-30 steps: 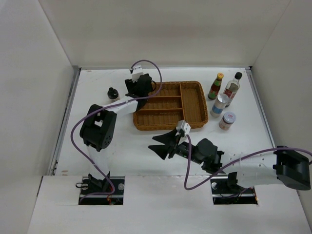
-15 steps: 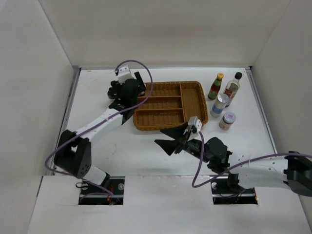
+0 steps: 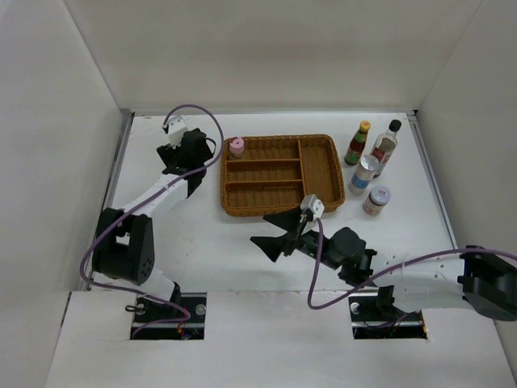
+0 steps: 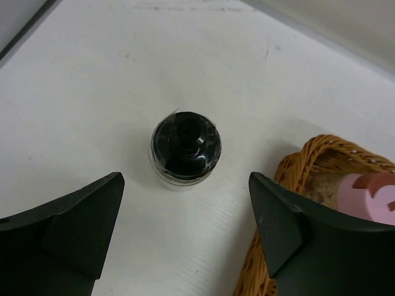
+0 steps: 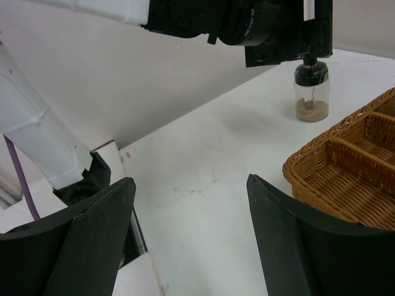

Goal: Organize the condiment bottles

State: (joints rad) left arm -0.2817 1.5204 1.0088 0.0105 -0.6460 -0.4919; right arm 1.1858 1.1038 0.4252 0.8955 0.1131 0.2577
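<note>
A small black-topped jar [image 4: 185,148] stands upright on the white table, just ahead of my open left gripper [image 4: 185,185] and not between its fingers. In the top view the left gripper [image 3: 184,158] hides this jar. The right wrist view shows the jar [image 5: 311,92] under the left gripper. A pink-lidded jar [image 3: 237,146] sits in the wicker tray's [image 3: 319,204] far left corner. On the table to the right of the tray stand a dark red bottle with a yellow cap [image 3: 357,143], a clear black-capped bottle [image 3: 385,145] and two silver-lidded jars [image 3: 364,174] [image 3: 376,200]. My right gripper [image 3: 273,234] hangs open and empty in front of the tray.
White walls enclose the table on the left, back and right. The tray's near left corner [image 5: 321,166] lies to the left of the right gripper's fingers. Purple cables loop over both arms.
My left gripper has moved left from the tray's far left corner to the black-topped jar, and the pink-lidded jar now shows in that corner. Both grippers' jaws have opened wider.
</note>
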